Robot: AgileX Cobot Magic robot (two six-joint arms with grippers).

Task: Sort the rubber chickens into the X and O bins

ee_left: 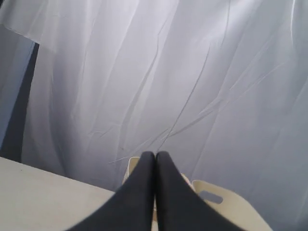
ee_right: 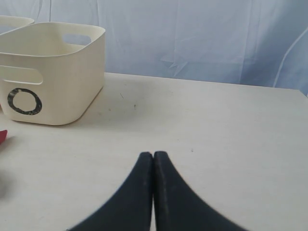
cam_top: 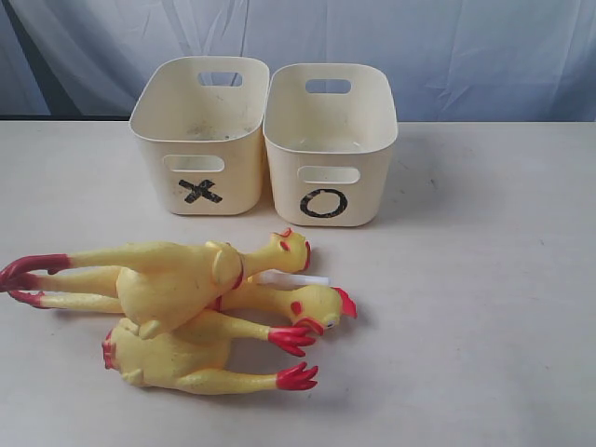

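Note:
Three yellow rubber chickens lie piled on the table in front of the bins. The top one (cam_top: 168,279) points its head right and its red feet left. A second (cam_top: 317,305) shows its head and red comb beside it. A third (cam_top: 177,358) lies nearest, red feet to the right. A white tube (cam_top: 296,277) pokes out between the two heads. The X bin (cam_top: 200,135) stands at the left and the O bin (cam_top: 331,140) at the right, side by side, nothing showing inside either. My left gripper (ee_left: 155,154) is shut on nothing, raised, facing the bins. My right gripper (ee_right: 153,155) is shut and empty, raised over bare table right of the O bin (ee_right: 53,72).
A pale curtain (cam_top: 447,47) hangs behind the table. The table top (cam_top: 494,307) is bare right of the chickens and bins. Neither arm shows in the exterior view. A red chicken part (ee_right: 2,136) peeks in at the edge of the right wrist view.

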